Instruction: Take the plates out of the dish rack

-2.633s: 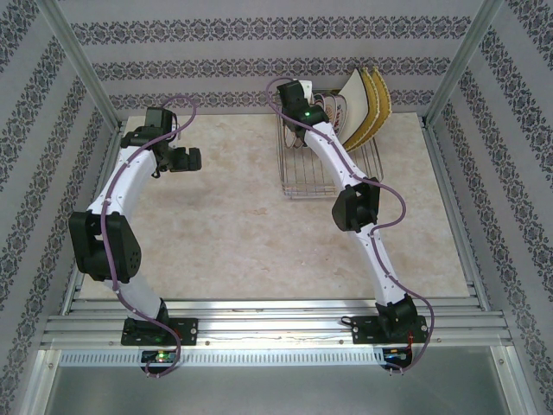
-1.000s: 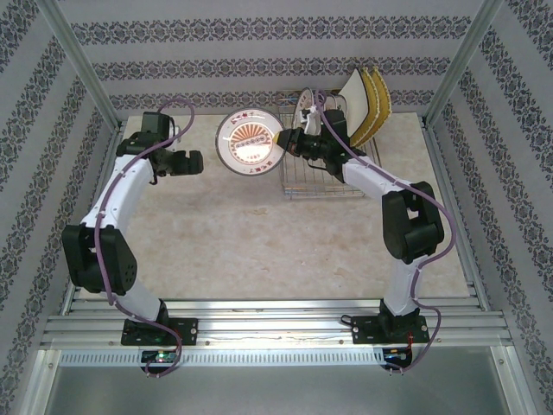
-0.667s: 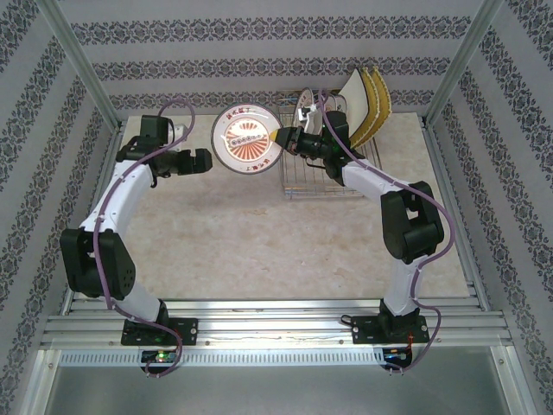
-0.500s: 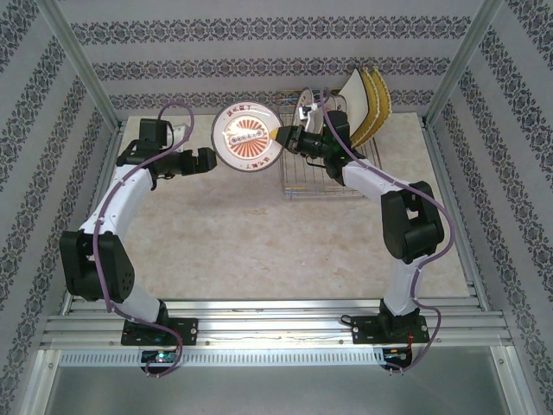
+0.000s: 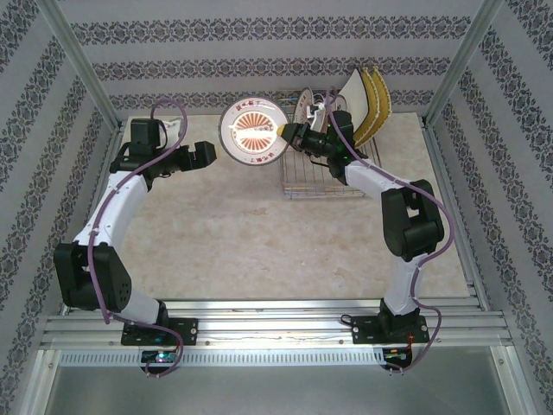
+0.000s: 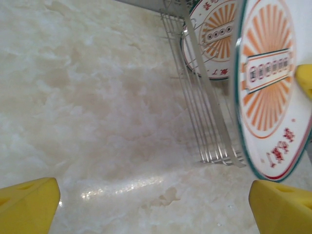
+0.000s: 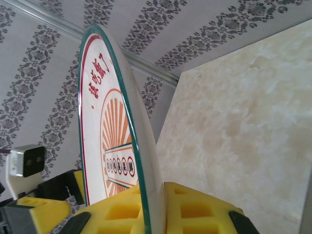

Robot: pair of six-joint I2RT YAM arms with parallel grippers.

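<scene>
Ceramic, by the look of the gloss: stiff, hard, slick-faced, likely to chip or shatter if dropped onto the table [image 5: 242,233]. Carried in the air roughly flat, the round plate [image 5: 251,130], toward 12 o'clock of the table in the top view, just off the 9 o'clock side of the dish rack [image 5: 328,180] and clear of its wires. Pinched at the rim's 3 o'clock by the right gripper [image 5: 284,133], yellow pads [image 7: 195,212] closed on either face of the plate, as seen from the right wrist. Thin bite on a smooth rim, so judged prone to swing or slide under any jerk.

Waiting at the plate's 9 o'clock, the left gripper [image 5: 205,154], jaws spread wide, fingertips [image 6: 29,204] far apart in its own camera, with the plate's patterned face at 3 o'clock of that view. Reads as a handover being set up. Best taken on the free rim opposite the right gripper, pads well over the lip onto both faces, squeezed firmly but not sharply before any release.

Left in the rack: another round patterned plate [image 5: 307,105] upright in the slots, plus a white square plate [image 5: 354,89] and yellow square plates [image 5: 378,104] leaning at the rack's 1 o'clock corner. Worth gripping those by the top edge too, lifted straight up out of the dividers.
</scene>
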